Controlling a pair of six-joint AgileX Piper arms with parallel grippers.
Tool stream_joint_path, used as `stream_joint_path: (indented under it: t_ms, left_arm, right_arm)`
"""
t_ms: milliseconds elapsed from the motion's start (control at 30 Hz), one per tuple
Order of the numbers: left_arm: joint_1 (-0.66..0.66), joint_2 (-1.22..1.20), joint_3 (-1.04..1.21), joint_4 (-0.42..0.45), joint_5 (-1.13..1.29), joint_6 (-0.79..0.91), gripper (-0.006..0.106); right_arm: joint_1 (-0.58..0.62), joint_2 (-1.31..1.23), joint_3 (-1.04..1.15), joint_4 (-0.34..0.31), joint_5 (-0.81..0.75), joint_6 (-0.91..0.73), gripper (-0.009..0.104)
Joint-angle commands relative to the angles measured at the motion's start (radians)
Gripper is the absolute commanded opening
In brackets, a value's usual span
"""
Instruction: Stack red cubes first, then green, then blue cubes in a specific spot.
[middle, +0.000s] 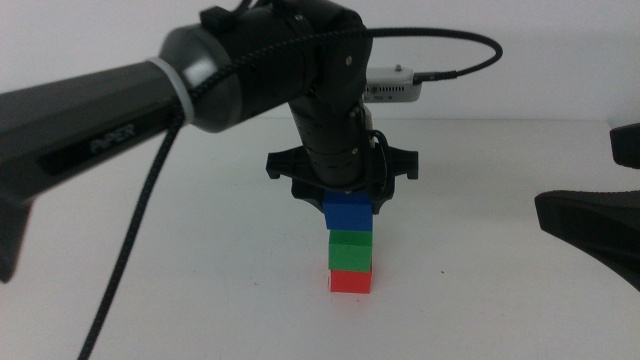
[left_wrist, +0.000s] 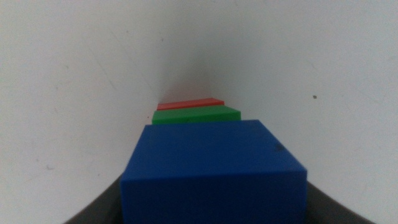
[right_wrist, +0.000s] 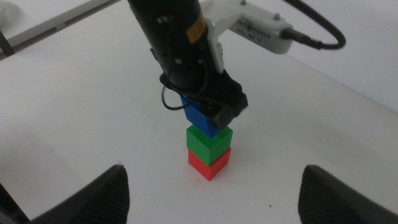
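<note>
Red cube (middle: 351, 282) is seen at the bottom of a small tower on the white table (middle: 500, 300), near the middle of the table. On it the green cube (middle: 351, 250) is stacked, and just above the green one the blue cube (middle: 348, 211) is held, a little shifted toward the left arm's side. The blue cube is held between the jaws of the left gripper (middle: 347, 198), which are closed against its sides. This gripper is pointed straight down over the tower, and its arm is stretched in from the left side of the middle view, with a braided cable (middle: 150, 190) hanging beside it. The right gripper (right_wrist: 211, 186) is kept apart from the tower, high above the table, with its jaws spread wide and nothing between them
</note>
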Motion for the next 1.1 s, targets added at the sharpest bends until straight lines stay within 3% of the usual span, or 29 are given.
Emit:
stream_joint_path:
  t_ms: [0,467,500,533,567,667,967,1067]
  left_arm:
    - [-0.004,0.01,-0.009,-0.002,-0.02,-0.014,-0.002]
    - [-0.004,0.062,-0.009,-0.013,-0.017,-0.014,0.003]
    - [-0.004,0.066,-0.009,-0.013,-0.015,-0.012,0.008]
    - [-0.004,0.068,-0.009,-0.013,-0.015,-0.012,0.024]
    - [-0.004,0.068,-0.009,-0.013,-0.021,0.007,0.066]
    - [-0.004,0.068,-0.009,-0.006,-0.031,0.012,0.092]
    - [-0.004,-0.032,-0.133,0.007,0.073,0.119,0.094]
    - [-0.004,-0.131,-0.201,0.056,0.073,0.151,0.094]
  right_arm:
    - [0.0,-0.005,0.002,-0.006,-0.008,-0.006,0.093]
    - [0.0,-0.005,0.002,-0.006,-0.008,-0.006,0.093]
    - [0.0,-0.005,0.002,-0.006,-0.008,-0.006,0.093]
    - [0.0,-0.005,0.002,-0.006,-0.008,-0.006,0.093]
    - [0.0,-0.005,0.002,-0.006,-0.008,-0.006,0.093]
    - [0.0,-0.005,0.002,-0.006,-0.008,-0.006,0.093]
    - [0.0,-0.005,0.002,-0.006,-0.008,-0.006,0.093]
    - [0.0,-0.005,0.002,-0.006,-0.008,-0.006,0.093]
